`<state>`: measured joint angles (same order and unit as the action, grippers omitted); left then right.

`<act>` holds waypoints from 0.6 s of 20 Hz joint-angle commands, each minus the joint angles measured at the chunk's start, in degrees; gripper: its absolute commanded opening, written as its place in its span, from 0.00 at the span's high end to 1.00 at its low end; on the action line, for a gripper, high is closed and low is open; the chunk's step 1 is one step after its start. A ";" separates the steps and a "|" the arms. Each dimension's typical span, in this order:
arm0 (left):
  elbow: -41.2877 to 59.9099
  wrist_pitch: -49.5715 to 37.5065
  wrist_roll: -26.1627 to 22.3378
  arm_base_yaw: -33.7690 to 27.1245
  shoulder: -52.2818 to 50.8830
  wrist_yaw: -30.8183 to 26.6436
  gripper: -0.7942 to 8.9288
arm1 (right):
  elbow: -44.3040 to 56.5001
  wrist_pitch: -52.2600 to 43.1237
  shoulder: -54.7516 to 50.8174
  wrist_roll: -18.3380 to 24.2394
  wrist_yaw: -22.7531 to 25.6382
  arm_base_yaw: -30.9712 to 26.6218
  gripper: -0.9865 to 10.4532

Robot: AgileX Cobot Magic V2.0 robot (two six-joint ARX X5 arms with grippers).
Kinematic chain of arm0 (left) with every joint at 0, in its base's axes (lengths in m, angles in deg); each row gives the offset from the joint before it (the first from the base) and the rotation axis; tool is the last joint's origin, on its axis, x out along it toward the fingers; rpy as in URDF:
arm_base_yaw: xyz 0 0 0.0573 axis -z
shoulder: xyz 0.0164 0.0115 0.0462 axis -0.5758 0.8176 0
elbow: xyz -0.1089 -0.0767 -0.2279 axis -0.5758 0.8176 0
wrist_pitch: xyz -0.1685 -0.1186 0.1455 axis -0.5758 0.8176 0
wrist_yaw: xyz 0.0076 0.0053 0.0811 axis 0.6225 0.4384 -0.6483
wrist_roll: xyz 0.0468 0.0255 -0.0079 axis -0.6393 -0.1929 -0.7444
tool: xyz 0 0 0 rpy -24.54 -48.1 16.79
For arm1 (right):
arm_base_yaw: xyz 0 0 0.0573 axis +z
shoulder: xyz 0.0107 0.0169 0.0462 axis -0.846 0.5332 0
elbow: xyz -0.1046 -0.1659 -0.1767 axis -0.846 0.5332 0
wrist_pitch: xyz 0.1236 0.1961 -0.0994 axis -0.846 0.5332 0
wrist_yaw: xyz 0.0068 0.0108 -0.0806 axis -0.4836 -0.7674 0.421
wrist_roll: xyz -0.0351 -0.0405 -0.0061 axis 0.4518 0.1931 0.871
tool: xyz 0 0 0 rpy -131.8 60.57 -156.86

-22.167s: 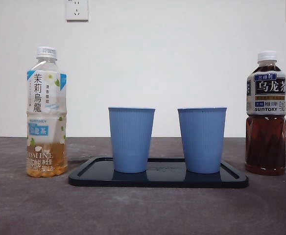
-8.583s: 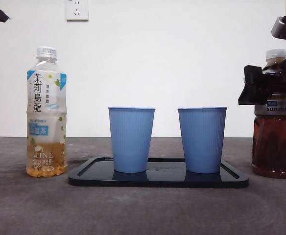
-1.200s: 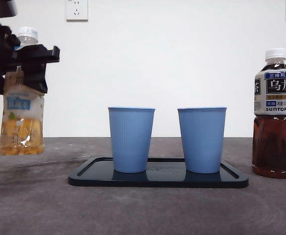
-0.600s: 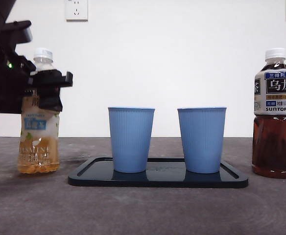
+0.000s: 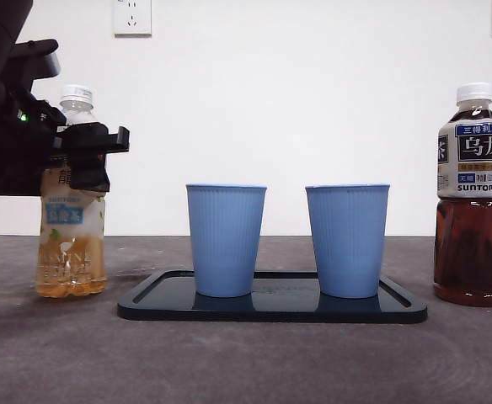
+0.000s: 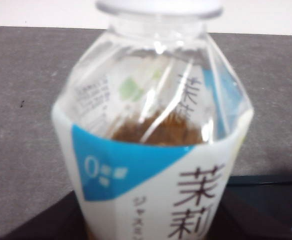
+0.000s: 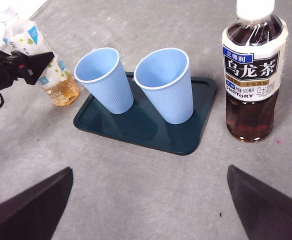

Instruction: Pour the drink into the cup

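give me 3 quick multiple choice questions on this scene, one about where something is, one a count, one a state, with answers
1. Where do the blue cups stand?
A. on the dark tray
B. on the bare table
C. beside the dark tea bottle, off the tray

2. How many bottles are in view?
A. one
B. two
C. three

3. What state is the jasmine tea bottle in?
A. lying on its side
B. tipped over a cup
C. upright, capped, with the left gripper around it

Answers: 1 A, both cups sit inside the tray's rim. 2 B, one pale tea bottle and one dark. 3 C, its white cap is on and the black jaws flank its upper body.
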<state>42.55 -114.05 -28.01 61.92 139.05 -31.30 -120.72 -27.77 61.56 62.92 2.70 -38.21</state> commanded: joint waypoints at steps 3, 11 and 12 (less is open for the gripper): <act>-0.74 3.15 -0.48 0.28 -3.52 -0.20 0.46 | -0.81 -0.37 0.17 0.22 0.07 0.35 0.48; -1.14 15.69 -0.26 2.80 -16.87 -0.20 0.33 | -0.81 -0.37 0.17 0.22 0.07 0.35 0.48; -1.79 19.41 -0.09 3.28 -19.34 -0.20 0.34 | -0.81 -0.35 0.17 0.24 0.04 0.35 0.48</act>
<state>41.93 -94.18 -28.01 64.83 119.35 -31.41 -120.72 -27.77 61.56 62.92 2.72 -38.21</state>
